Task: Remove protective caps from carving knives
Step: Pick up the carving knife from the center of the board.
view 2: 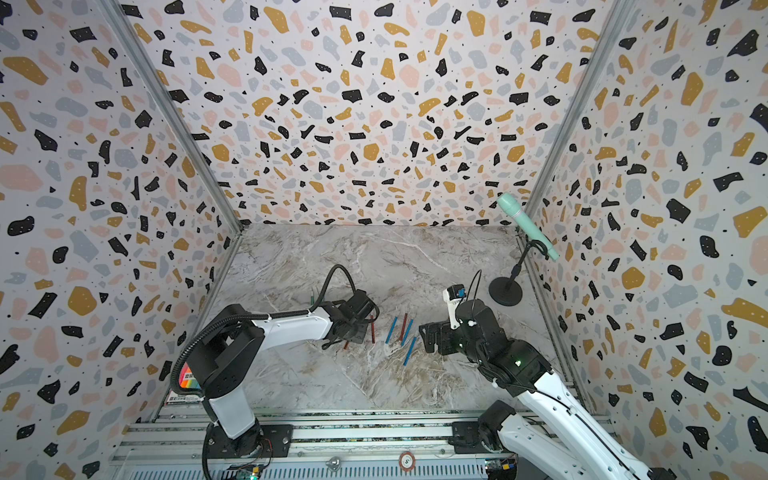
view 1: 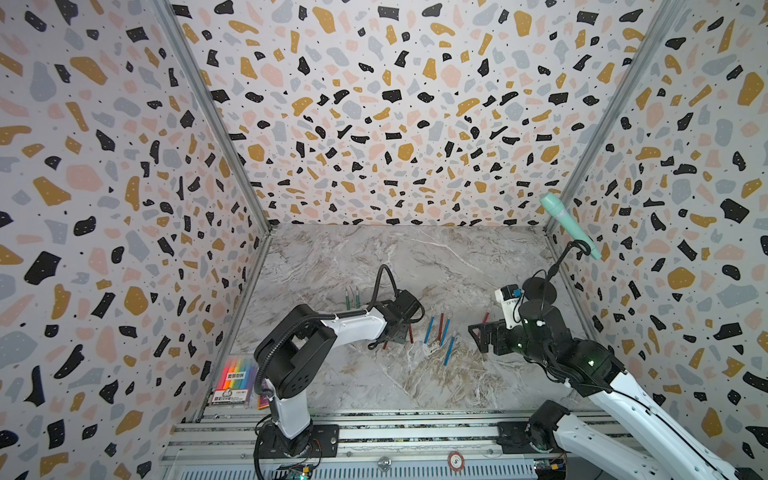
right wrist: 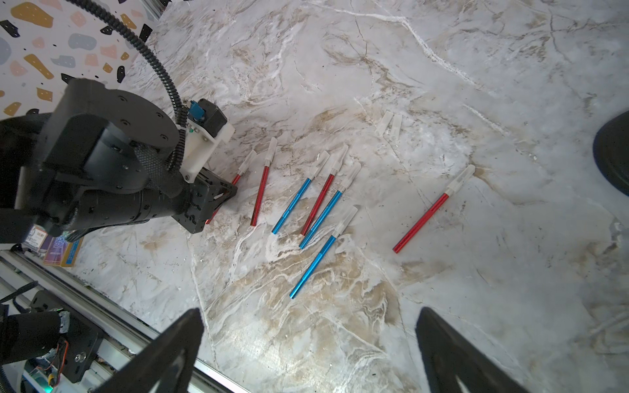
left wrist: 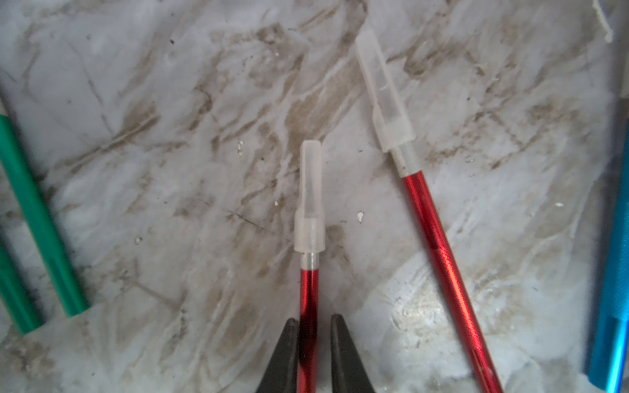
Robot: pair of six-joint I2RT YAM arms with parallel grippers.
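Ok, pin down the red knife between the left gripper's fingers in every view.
Both top views: red knife's tail peeks from under left gripper.
Left wrist: shaft between the fingers.
Right wrist: capped end emerging from that gripper.
Shared landmark: second red knife alongside.

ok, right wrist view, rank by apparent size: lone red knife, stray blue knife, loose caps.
Tied largest: lone red knife and stray blue knife, near-equal length; blue seems nearer the camera, so unranked.
Smallest: loose caps, each far shorter than a knife.
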